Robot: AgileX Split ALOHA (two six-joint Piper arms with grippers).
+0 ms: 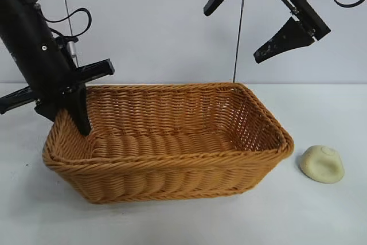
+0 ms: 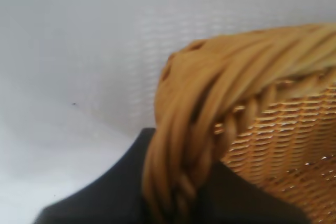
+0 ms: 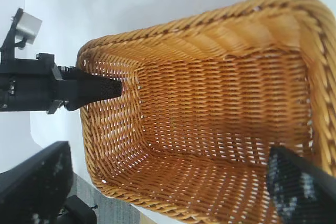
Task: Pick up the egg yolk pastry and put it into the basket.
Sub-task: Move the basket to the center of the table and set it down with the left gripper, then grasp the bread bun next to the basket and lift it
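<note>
from outside, my left gripper (image 1: 77, 120) is down at the basket (image 1: 172, 170), at its left end wall; one dark finger runs down inside the wicker and the jaws are pinched narrow on the braided rim; my right gripper (image 1: 261, 24) hangs high above the basket's far right corner, jaws spread wide, holding nothing; the egg yolk pastry (image 1: 322, 164) sits on the white table (image 1: 332, 216) just right of the basket's right end, apart from it and outside it, pale, with a round dimple on top; no gripper is near it.

on my left wrist camera, the braided rim of the basket (image 2: 194, 129) fills the middle, passing between my two dark fingers (image 2: 105, 198); woven wall beyond, white table behind.

on my right wrist camera, i look down into the basket (image 3: 210, 119), nothing in it; my left gripper (image 3: 97, 88) pokes over the rim at the far end; my own speckled fingers (image 3: 296, 187) stand far apart at the edges.
</note>
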